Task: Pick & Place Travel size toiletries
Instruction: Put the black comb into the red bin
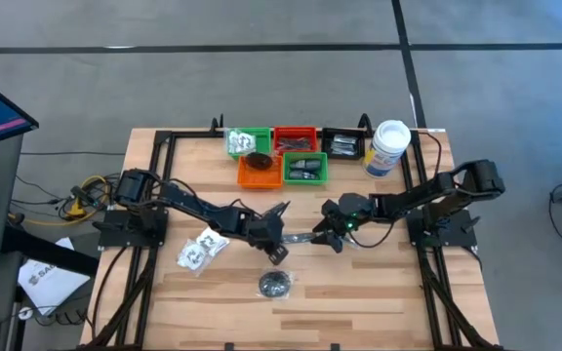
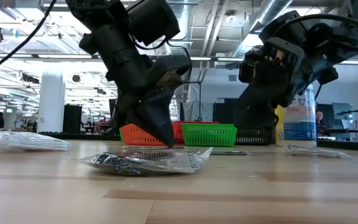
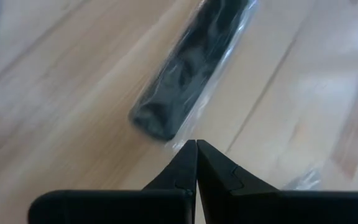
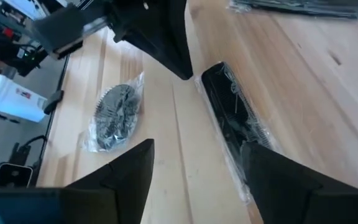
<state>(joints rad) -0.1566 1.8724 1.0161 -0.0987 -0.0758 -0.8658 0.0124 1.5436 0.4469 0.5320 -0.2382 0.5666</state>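
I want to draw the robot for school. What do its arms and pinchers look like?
Both arms are black and made of chunky jointed pieces. The left gripper ends in two pointed black fingers, like a bird's beak. The right gripper has two flat black wedge fingers and a little green light glowing on its wrist. Each arm sits on a black metal frame.

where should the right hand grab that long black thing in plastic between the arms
Across the middle of the black wrapped bar, from above, fingers straddling its narrow width. It lies flat on the table, and the open right hand hovers over it.
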